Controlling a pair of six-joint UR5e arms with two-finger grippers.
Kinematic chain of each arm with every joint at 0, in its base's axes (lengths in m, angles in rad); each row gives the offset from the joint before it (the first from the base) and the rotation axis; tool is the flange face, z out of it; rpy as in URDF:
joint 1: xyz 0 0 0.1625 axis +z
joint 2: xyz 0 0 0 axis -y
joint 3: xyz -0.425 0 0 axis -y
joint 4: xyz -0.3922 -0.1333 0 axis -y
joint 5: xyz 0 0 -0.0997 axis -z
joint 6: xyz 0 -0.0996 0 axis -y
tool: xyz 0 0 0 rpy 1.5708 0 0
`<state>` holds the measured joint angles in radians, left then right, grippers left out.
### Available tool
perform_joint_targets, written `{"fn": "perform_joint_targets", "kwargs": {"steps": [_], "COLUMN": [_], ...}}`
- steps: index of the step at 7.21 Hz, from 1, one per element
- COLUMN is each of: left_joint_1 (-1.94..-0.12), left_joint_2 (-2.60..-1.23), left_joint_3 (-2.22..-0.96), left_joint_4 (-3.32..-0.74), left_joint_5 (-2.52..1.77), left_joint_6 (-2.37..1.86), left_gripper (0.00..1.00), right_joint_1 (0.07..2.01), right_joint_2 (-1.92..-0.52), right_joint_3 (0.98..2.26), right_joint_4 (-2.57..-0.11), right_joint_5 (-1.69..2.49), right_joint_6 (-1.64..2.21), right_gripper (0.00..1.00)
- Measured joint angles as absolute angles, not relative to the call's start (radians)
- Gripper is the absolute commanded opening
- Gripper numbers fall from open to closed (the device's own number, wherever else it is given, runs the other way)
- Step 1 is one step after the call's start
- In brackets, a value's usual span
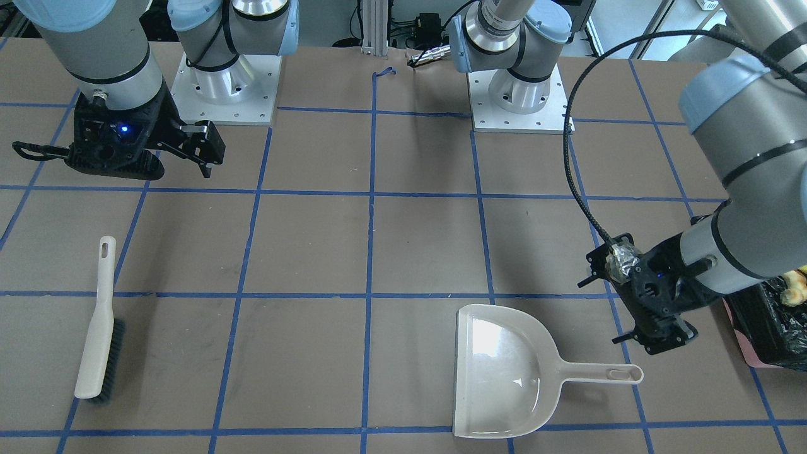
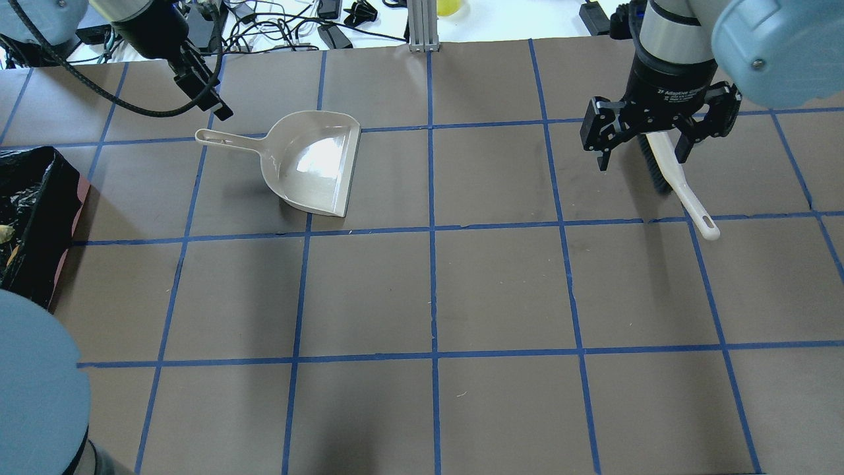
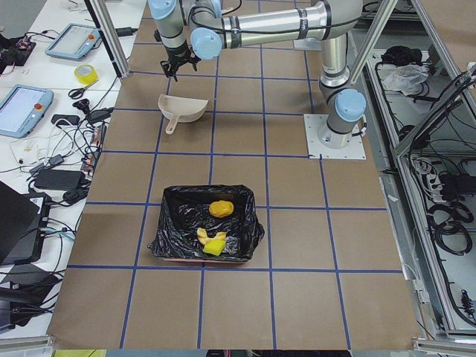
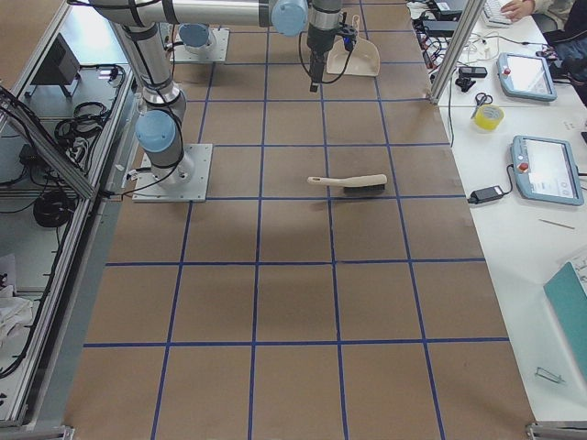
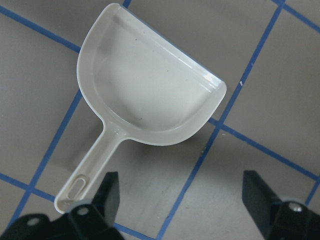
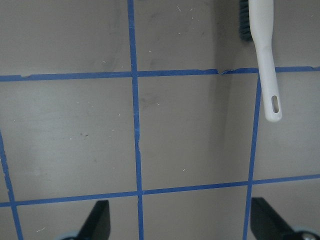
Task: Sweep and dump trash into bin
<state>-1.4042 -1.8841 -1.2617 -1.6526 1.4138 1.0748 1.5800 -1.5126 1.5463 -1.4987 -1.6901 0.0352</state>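
The trash lies inside the bin [image 3: 169, 227], a pink container lined with a black bag: a tan-brown lump [image 3: 220, 209], a yellow wedge [image 3: 216, 248] and a pale crescent [image 3: 201, 236]. The bin also shows at the left edge of the overhead view [image 2: 39, 191]. The beige dustpan [image 2: 310, 161] lies empty and flat on the table. My left gripper [image 5: 182, 200] is open and empty, hovering above the dustpan's handle [image 5: 87, 170]. My right gripper [image 2: 643, 142] is open and empty, above the brush [image 2: 679, 185].
The white brush [image 1: 98, 328] lies flat on the brown paper with its bristles on one side. Blue tape lines grid the table. The two arm bases [image 1: 227, 82] stand at the robot's edge. Cables and tablets lie on the side bench [image 3: 44, 104].
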Motion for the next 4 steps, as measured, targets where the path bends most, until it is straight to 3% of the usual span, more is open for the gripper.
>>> {"fn": "perform_joint_targets", "kwargs": {"steps": [4], "left_joint_1": [-1.502], "left_joint_2": [-1.750], "left_joint_3": [-1.303], "left_joint_4": [-1.740], "left_joint_5": [1.481], "left_joint_6": [0.562], "left_gripper": [0.92], "right_joint_1": [1.580], "right_joint_2": [-1.512], "right_joint_3": [1.546], "right_joint_4": [-1.500], "right_joint_5": [-1.690], "right_joint_6": [0.035], "right_gripper": [1.00]}}
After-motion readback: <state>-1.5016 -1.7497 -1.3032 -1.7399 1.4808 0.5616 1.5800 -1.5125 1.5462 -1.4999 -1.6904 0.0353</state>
